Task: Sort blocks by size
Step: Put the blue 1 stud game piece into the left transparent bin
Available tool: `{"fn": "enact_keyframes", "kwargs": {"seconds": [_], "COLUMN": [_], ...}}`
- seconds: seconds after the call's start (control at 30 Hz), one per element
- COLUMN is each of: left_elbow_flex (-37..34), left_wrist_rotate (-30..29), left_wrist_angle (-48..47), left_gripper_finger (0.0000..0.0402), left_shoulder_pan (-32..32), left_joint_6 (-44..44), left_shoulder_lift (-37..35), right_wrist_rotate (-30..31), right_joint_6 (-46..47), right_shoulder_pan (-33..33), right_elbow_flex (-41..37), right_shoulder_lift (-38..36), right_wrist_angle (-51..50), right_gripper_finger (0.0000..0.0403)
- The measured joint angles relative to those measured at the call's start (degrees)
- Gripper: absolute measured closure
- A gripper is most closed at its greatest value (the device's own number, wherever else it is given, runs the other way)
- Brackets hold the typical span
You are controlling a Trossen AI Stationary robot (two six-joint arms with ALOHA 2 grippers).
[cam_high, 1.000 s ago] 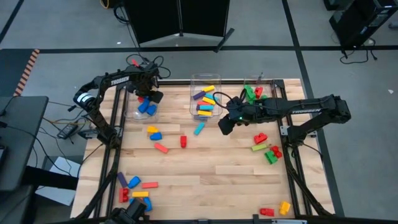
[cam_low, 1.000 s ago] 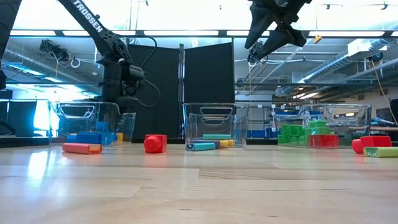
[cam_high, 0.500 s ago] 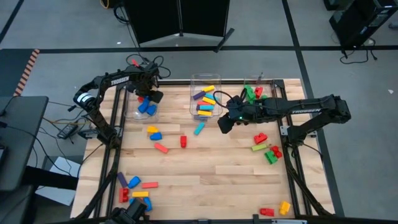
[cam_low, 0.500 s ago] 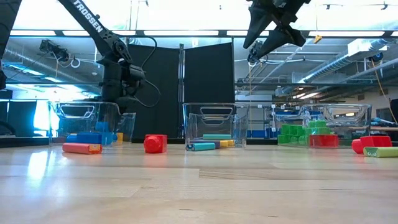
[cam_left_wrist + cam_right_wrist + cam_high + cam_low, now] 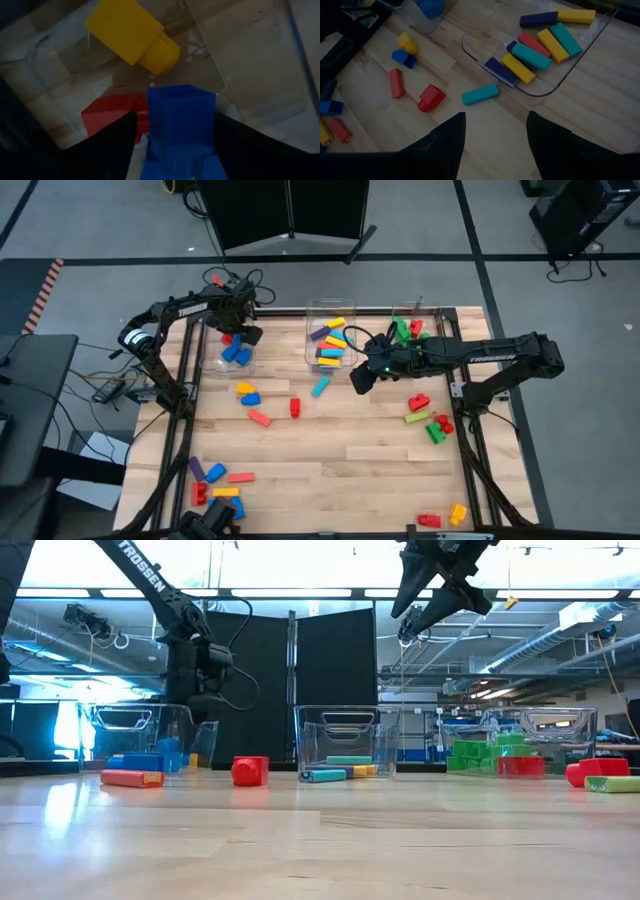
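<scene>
Currently the left gripper (image 5: 243,332) hangs inside the mouth of the left bin (image 5: 122,718), the position needed to drop a block there instead of on the table (image 5: 340,450). A blue block (image 5: 182,120) sits right at its tip, and whether that block is clamped or already let go cannot be told. Directly beneath the gripper, on the bin floor, lie a red block (image 5: 107,117) and a yellow block (image 5: 132,32). The high view shows further blue blocks in the same bin, so this container appears to collect the short size. The right gripper (image 5: 495,117) hovers well above the table with its jaws moderately apart and nothing between them, which suits a search for the next pick. Just ahead of it lies a loose cyan block (image 5: 479,94), close beside the outer wall of the middle bin (image 5: 348,716) but not inside. Its long shape matches that bin's contents, so it is a likely next target. The middle bin holds long blocks (image 5: 532,56) in yellow, cyan, red and purple, lying flat and close together. The right bin (image 5: 560,722), off to the far side of the right gripper, holds chunky green blocks (image 5: 480,752) with some red among them. Many other blocks lie scattered on the table away from both grippers, so the sort is judged to be partly complete
</scene>
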Motion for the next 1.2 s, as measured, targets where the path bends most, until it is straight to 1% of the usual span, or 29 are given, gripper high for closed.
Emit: {"fn": "enact_keyframes", "kwargs": {"seconds": [0.13, 0.33, 0.47, 0.6, 0.77, 0.9, 1.03, 1.13, 1.2], "left_elbow_flex": [2.3, 6.3, 6.5, 5.0, 2.4, 0.1, -1.3, -1.3, -1.3], "left_wrist_rotate": [-1.9, -3.3, -3.3, -3.2, -3.3, -5.2, -8.1, -10.5, -11.0], "left_wrist_angle": [-2.9, -7.7, -10.8, -12.7, -13.4, -13.4, -14.7, -16.0, -16.4], "left_gripper_finger": [0.0127, 0.0124, 0.0124, 0.0124, 0.0124, 0.0124, 0.0124, 0.0124, 0.0124], "left_shoulder_pan": [0.0, -0.4, -2.1, -6.6, -16.3, -26.7, -38.9, -48.2, -53.8], "left_joint_6": [-0.1, -0.1, -1.5, -4.0, -13.8, -24.1, -37.8, -47.1, -51.9], "left_shoulder_lift": [-0.2, -4.5, -9.7, -16.4, -25.0, -29.9, -31.8, -31.7, -31.2], "right_wrist_rotate": [0.0, 0.0, 0.0, 0.0, -0.1, -1.8, -4.4, -5.7, -6.0], "right_joint_6": [0.0, -0.1, -0.8, -2.5, -5.0, -7.7, -10.6, -12.9, -14.5], "right_shoulder_pan": [0.0, 0.0, 0.0, 0.0, 0.1, 0.1, 0.2, 0.6, 1.0], "right_elbow_flex": [0.0, 0.0, 0.0, 0.0, 0.0, 0.0, 0.0, 0.0, 0.0], "right_shoulder_lift": [0.0, 0.0, 0.0, 0.0, 0.0, 0.0, 0.0, 0.0, 0.0], "right_wrist_angle": [0.0, 0.0, 0.0, 0.0, 0.0, -0.1, -0.1, -0.1, -0.1], "right_gripper_finger": [0.0187, 0.0187, 0.0187, 0.0187, 0.0187, 0.0187, 0.0187, 0.0187, 0.0187]}}
